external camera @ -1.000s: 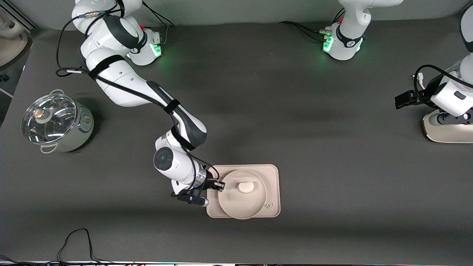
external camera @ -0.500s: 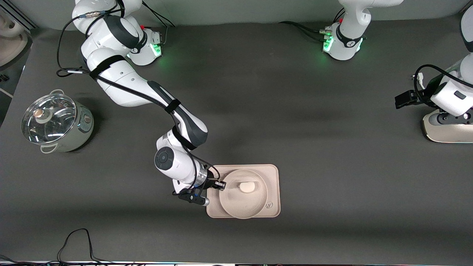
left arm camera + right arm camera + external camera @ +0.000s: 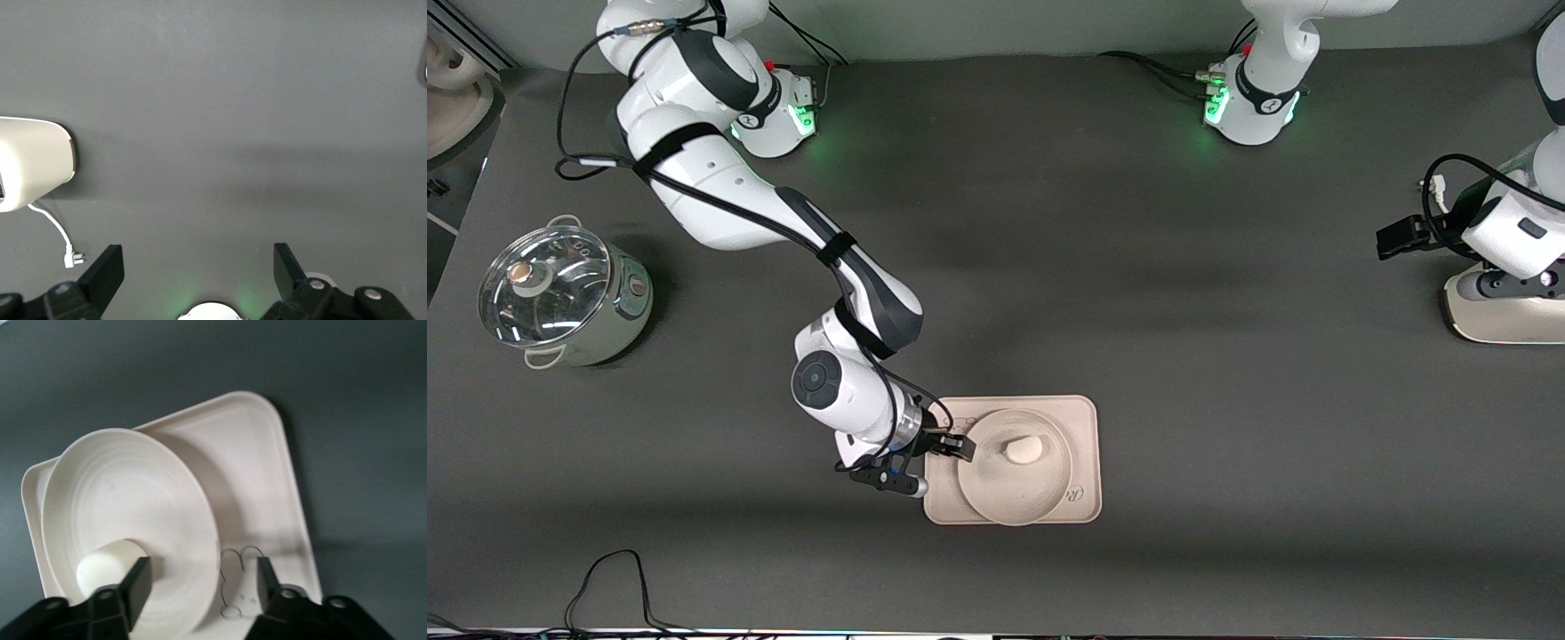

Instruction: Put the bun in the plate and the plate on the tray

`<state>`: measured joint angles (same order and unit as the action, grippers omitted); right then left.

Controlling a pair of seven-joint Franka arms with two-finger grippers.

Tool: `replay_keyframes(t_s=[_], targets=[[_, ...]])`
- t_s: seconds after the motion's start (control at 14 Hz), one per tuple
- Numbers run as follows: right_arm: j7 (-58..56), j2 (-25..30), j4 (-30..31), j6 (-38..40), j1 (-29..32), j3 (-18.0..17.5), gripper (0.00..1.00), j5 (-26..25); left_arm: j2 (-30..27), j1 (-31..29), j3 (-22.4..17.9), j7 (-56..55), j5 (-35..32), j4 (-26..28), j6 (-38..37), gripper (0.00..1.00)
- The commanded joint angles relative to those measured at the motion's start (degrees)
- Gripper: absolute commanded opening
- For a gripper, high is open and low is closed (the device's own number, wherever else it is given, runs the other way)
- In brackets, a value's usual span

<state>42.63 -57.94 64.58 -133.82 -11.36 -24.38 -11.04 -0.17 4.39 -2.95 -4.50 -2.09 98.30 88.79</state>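
Front view: plate (image 3: pixel 1015 480) sits on the tray (image 3: pixel 1082 418), pushed toward the tray's edge nearer the camera, its rim overhanging that edge a little. Bun (image 3: pixel 1022 451) is in the plate, off-centre, on the side farther from the camera. Right gripper (image 3: pixel 959 446) is low over the tray's end toward the right arm, at the plate's rim; this view doesn't show whether the fingers grip the rim. Left gripper (image 3: pixel 1396 240) is parked at the left arm's end of the table, well apart from everything; that arm waits. A lidded pot (image 3: pixel 560 296) stands at the right arm's end, not involved.

Left wrist view: left gripper (image 3: pixel 199 270) spread wide, holding nothing, only bare table under it.

Right wrist view: this adds what the front view hides. Right gripper (image 3: pixel 203 577) is released, fingers apart with the plate (image 3: pixel 120 513) rim between them, not pinched. Bun (image 3: pixel 110 563) lies just beside one finger. Tray (image 3: pixel 260 473) underneath; a thin line drawing shows on it between the fingers.

Judgement: both placements look done; the spread fingers fit a let-go of the plate. Retreat should go straight up so as not to clip the rim.
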Motion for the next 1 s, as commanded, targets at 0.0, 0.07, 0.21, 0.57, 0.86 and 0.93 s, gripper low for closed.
replay_keyframes(t_s=[0.0, 0.07, 0.21, 0.57, 0.86, 0.93], targets=[[-0.4, 8.5, 1.3, 10.6, 0.0, 0.8, 1.00, -4.9, -1.1, 0.4, -0.3, 0.8, 0.6, -0.4, -1.3, 1.00], [-0.8, 10.4, 1.5, 13.9, 0.2, 0.8, 1.00, -6.2, -1.1, 0.4, -0.3, 0.8, 0.6, -0.4, -1.2, 1.00], [-5.0, 15.5, 1.8, 21.6, 1.2, 1.0, 1.00, -6.3, -1.5, 0.6, -0.3, 0.8, 0.6, 0.0, -1.0, 1.00], [-15.4, 29.9, 9.4, 28.8, 4.8, 5.8, 1.00, -0.7, -4.9, -1.0, 1.3, 0.8, 0.2, 5.2, 3.4, 1.00], [-20.5, 43.1, 19.9, 28.9, 4.9, 15.1, 1.00, 6.3, -4.8, -2.9, 3.0, 0.9, -0.1, 4.9, 3.6, 1.00], [-22.8, 46.2, 22.5, 28.9, 4.7, 17.4, 1.00, 6.3, -4.8, -3.3, 3.6, 0.9, -0.1, 4.7, 3.6, 1.00]])
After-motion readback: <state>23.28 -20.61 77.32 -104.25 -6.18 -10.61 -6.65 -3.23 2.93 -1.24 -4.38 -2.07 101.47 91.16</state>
